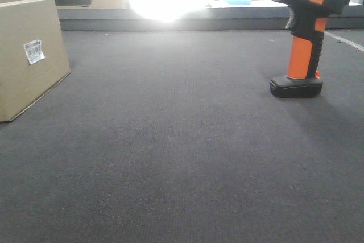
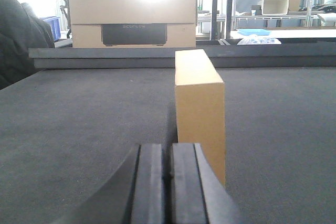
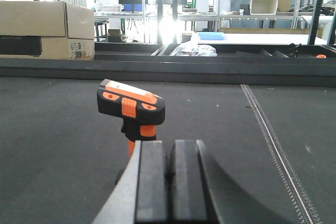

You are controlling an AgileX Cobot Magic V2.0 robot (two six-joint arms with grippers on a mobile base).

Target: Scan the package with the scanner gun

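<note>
While both fingers [image 2: 169,182] [image 3: 169,182] sit closed, empty, one package [image 1: 25,55] faces one scanner gun [image 1: 304,32]

One scanner gun [image 1: 303,38] stands near the right edge of the dark tabletop [image 1: 170,157]. One cardboard package [image 1: 25,55] sits at the left edge, bearing one white label [image 1: 33,51]. Two grippers appear, the left gripper [image 2: 169,182] and the right gripper [image 3: 168,182].
</note>
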